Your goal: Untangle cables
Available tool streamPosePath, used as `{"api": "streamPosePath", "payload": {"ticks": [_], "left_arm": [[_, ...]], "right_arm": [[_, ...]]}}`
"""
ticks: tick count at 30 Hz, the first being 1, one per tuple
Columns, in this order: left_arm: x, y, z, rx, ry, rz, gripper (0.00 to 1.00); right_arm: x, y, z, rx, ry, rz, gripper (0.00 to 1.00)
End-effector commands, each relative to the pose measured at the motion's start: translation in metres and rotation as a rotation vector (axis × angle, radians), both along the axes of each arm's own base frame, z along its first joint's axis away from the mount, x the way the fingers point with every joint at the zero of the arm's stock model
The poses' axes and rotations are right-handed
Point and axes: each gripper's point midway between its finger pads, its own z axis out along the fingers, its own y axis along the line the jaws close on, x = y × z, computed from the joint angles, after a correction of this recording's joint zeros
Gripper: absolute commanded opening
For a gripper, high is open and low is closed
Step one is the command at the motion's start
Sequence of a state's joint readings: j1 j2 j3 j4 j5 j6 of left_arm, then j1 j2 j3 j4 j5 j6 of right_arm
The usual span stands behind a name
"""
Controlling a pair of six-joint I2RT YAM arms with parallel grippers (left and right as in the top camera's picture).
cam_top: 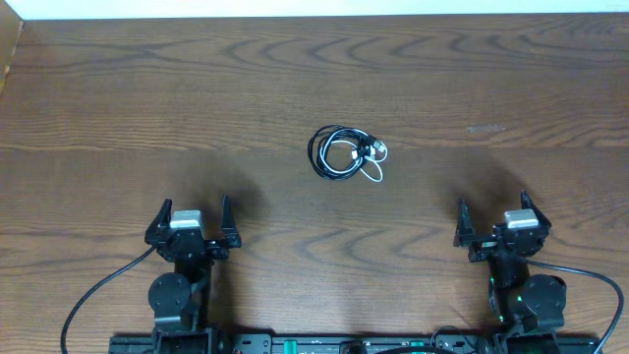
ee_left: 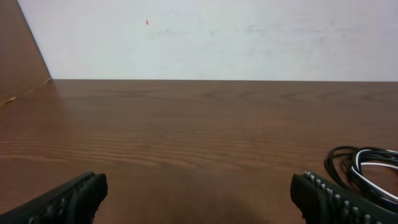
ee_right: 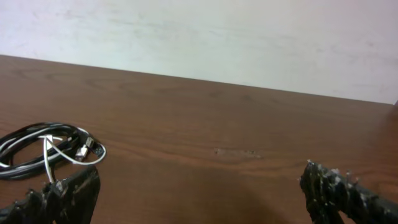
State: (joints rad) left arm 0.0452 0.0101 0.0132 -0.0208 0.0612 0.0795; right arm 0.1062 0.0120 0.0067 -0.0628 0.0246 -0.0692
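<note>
Cables (cam_top: 346, 155): two, one black cable (ee_right: 22, 149) and one white cable (ee_right: 99, 152), coiled together in a single small bundle.
Position: flat on the table (cam_top: 314, 79) near its middle, ahead of and between the two hands, well apart from both.
Black cable: several stacked loops.
White cable: runs through the black loops, with one loop poking out on the bundle's right side.
Plug (ee_right: 87, 148): one small end is plain in the right wrist view; overhead it is visible at the bundle's right side.
Left hand (cam_top: 195, 205): one, fingers spread wide, nothing between them.
Right hand (cam_top: 492, 203): one, likewise spread wide and holding nothing.
Overhead only: both arms, with a thick arm wire (cam_top: 98, 295) trailing from each base.
Left wrist view: bundle at the far right, cut off by the frame edge.
Right wrist view: bundle at the left, with white crossing over black.
All three views: pale wall (ee_left: 217, 37) beyond the table's far edge.
</note>
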Motion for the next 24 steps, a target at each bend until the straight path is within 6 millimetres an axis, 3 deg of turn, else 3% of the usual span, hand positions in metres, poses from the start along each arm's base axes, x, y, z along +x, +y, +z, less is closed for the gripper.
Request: {"api": "streamPosePath", "payload": {"ticks": [1, 15, 24], "left_arm": [[-0.001, 0.0, -0.013, 0.0, 0.051, -0.002, 1.0], [0.005, 0.0, -0.005, -0.188, 0.141, 0.031, 1.0], [0.029, 0.001, -0.003, -0.196, 0.385, 0.049, 1.0]], "right_arm": [[0.0, -0.001, 0.002, 0.025, -0.007, -0.011, 0.99], [-0.001, -0.008, 0.002, 0.086, 0.074, -0.056, 0.99], [0.017, -0.005, 0.008, 0.062, 0.244, -0.063, 0.99]]}}
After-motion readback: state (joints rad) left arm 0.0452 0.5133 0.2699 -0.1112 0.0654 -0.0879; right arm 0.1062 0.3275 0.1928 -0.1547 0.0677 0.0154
